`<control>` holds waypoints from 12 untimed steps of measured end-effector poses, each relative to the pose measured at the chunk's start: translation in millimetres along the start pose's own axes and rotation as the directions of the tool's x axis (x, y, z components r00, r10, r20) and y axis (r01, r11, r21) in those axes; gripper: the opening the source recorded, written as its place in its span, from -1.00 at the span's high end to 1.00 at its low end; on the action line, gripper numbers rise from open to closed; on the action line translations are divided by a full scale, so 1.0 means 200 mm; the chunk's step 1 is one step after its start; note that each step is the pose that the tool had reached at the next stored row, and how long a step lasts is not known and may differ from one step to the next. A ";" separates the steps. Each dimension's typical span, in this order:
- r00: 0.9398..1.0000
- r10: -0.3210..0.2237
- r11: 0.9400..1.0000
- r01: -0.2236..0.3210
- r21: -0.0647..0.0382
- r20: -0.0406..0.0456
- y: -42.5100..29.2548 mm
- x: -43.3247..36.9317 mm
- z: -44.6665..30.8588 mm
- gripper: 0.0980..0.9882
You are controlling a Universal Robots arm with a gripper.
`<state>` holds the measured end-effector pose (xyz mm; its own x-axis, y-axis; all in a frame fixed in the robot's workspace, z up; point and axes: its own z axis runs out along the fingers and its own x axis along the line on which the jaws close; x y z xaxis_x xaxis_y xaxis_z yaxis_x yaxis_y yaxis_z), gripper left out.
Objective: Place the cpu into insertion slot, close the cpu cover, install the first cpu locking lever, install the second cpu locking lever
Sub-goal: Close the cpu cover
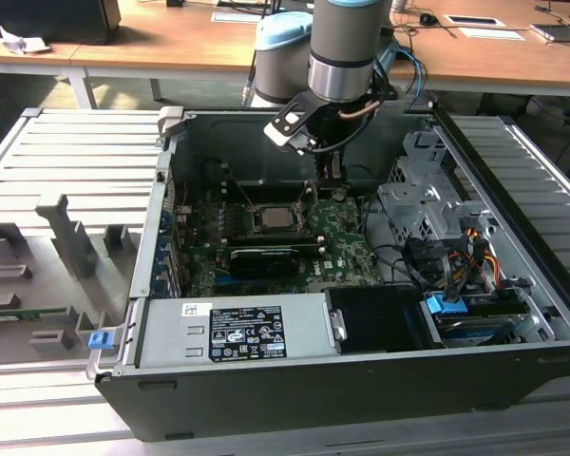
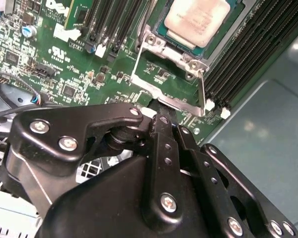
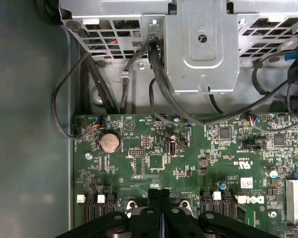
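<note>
Your end effector (image 1: 330,171) hangs inside the open computer case (image 1: 294,404), low over the green board (image 1: 347,242) and just behind the socket as the exterior view shows it. In the first wrist view its two black fingers (image 3: 154,196) are pressed together with only a thin seam between them, and you can see nothing pinched there.

The cpu (image 2: 198,20) already lies flat in the insertion slot (image 2: 160,29), its pale metal top facing up. In the exterior view the cpu (image 1: 273,218) sits near the middle of the board, just behind the long black card (image 1: 266,258).

The cpu cover (image 2: 179,103) is not closed. In the second wrist view its silver frame is swung away from the chip, and green board shows through its window. The end effector (image 2: 161,119) tip sits right at the frame's outer edge, though you cannot tell whether they touch.

In the first wrist view, a coin battery (image 3: 109,143) sits on the board, and black cables (image 3: 159,84) run up towards a metal drive cage (image 3: 201,49).
</note>
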<state>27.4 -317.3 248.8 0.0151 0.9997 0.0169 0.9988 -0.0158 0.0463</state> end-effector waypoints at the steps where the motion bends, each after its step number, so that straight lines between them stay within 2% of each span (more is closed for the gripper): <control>1: 1.000 0.000 1.000 0.000 0.000 0.000 -0.002 0.000 0.000 0.98; 12: 1.000 0.000 1.000 0.000 0.000 0.000 -0.043 -0.001 -0.002 0.98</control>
<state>18.9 -317.2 248.8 0.0150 0.9997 0.0169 0.9988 -0.0158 0.0463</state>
